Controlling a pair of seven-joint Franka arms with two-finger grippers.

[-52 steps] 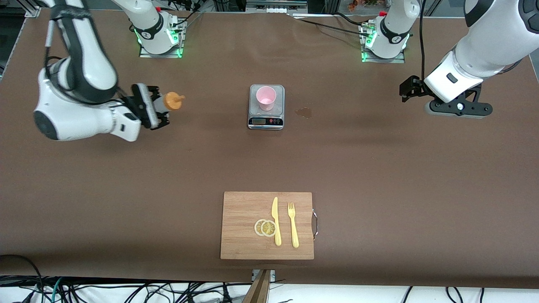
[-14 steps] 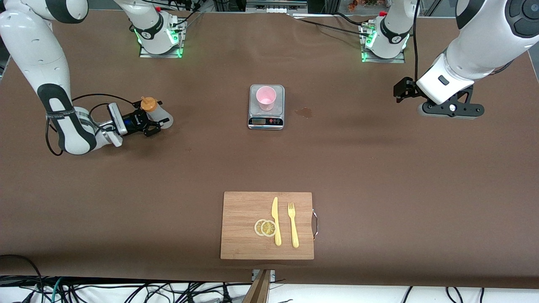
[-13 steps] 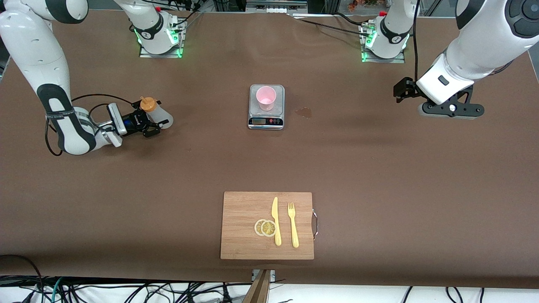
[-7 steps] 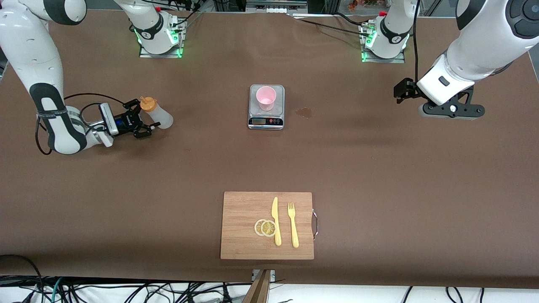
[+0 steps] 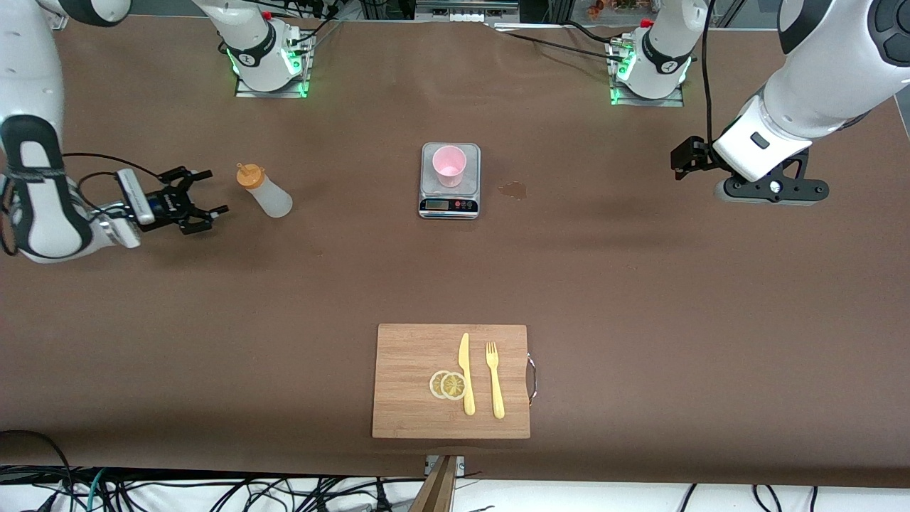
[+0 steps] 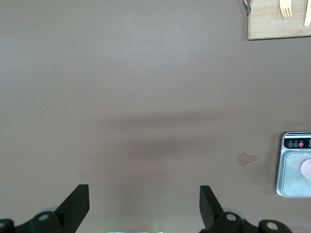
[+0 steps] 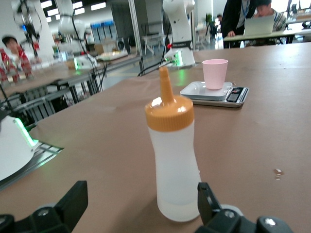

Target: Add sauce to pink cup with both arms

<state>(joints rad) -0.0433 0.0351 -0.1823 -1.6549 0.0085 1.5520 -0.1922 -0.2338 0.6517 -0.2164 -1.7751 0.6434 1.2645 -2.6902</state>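
The sauce bottle (image 5: 264,192), whitish with an orange nozzle cap, stands upright on the table toward the right arm's end. My right gripper (image 5: 215,190) is open and empty, low beside the bottle and clear of it. In the right wrist view the bottle (image 7: 172,160) stands just ahead of the open gripper (image 7: 141,206). The pink cup (image 5: 449,165) stands on the grey scale (image 5: 449,205) at mid table; both show in the right wrist view, cup (image 7: 215,74) and scale (image 7: 228,94). My left gripper (image 5: 771,189) waits, open and empty, over bare table at the left arm's end (image 6: 144,204).
A wooden cutting board (image 5: 412,355) nearer the front camera carries two lemon slices (image 5: 448,385), a yellow knife (image 5: 466,373) and a yellow fork (image 5: 494,380). A small wet stain (image 5: 513,189) lies beside the scale toward the left arm's end.
My right gripper opened, let go of the sauce bottle and drew back toward the right arm's end. The bottle stays upright on the table. The left arm barely shifted.
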